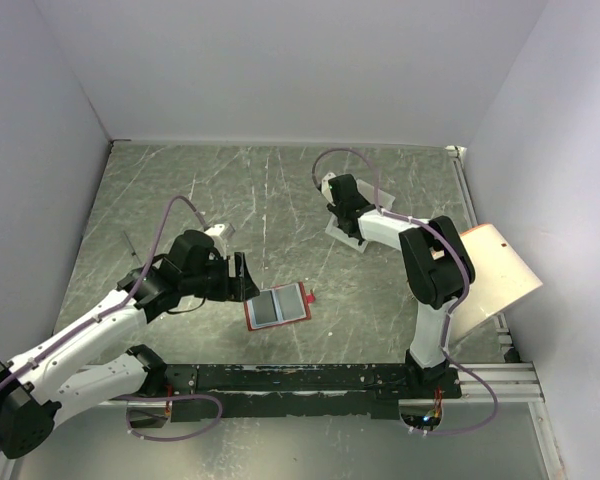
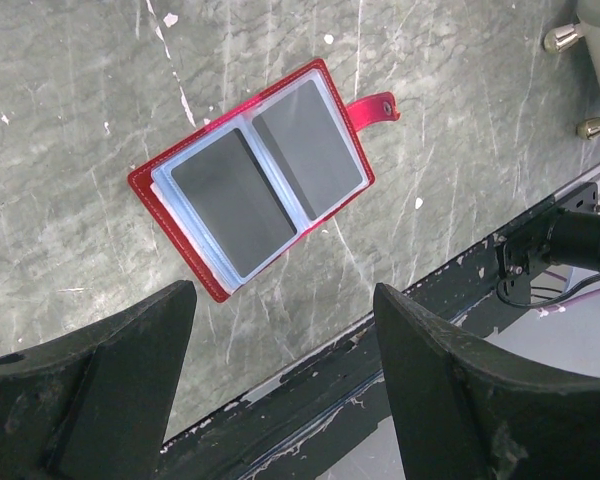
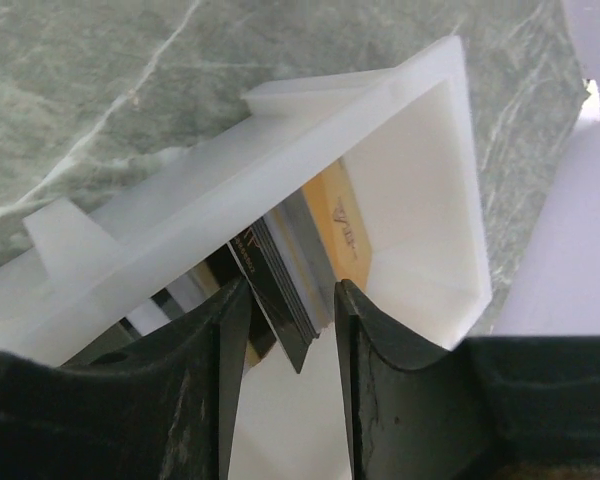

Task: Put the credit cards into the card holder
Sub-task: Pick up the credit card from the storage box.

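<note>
Your left pincer point(image 2: 282, 295) gapes wide and holds nothing. The one card holder point(image 2: 255, 180) lies opened flat on the table point(image 2: 60, 120) just ahead of its fingertips, two pale pockets up, its single snap tab point(image 2: 375, 105) on the far side. Your right pincer point(image 3: 292, 300) sits inside the one white box point(image 3: 420, 180), a finger either side of the credit cards point(image 3: 300, 260), an upright stack packed too tightly to count. Whether it pinches them cannot be told.
</note>
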Available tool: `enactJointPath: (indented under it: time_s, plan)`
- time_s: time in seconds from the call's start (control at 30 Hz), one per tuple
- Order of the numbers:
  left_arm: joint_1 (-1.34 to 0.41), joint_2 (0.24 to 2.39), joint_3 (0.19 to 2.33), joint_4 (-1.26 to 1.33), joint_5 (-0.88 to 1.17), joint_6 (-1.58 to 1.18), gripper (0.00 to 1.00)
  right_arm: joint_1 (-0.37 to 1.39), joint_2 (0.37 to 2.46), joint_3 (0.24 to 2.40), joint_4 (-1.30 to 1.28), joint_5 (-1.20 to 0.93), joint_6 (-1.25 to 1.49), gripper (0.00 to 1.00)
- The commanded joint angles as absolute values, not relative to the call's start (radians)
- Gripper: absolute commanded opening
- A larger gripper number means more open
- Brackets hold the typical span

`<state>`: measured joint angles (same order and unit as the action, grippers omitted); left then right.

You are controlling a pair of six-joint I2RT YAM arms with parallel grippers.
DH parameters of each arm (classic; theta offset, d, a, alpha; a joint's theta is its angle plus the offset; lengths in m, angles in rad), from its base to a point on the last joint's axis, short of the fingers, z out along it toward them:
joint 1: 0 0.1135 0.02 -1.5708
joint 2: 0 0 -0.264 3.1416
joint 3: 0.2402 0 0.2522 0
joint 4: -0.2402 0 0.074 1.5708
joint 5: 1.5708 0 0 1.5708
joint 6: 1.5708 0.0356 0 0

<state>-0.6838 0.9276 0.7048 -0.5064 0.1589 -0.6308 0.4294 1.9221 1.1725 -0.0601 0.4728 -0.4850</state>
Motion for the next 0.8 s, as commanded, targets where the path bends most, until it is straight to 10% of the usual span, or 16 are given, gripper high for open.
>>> enactJointPath:
  time_s: [0.0,0.77]
  plan:
    - [-0.689,0.946,0.714,-0.479,0.173,-0.619,0.83,0.425,1.902,1.157,0.073,0.547,-0.543,0.39]
    - [-0.688,0.971,0.685,-0.433,0.185,-0.624,0.83,0.365,2.004,1.252,0.146,0.557,-0.6,0.43]
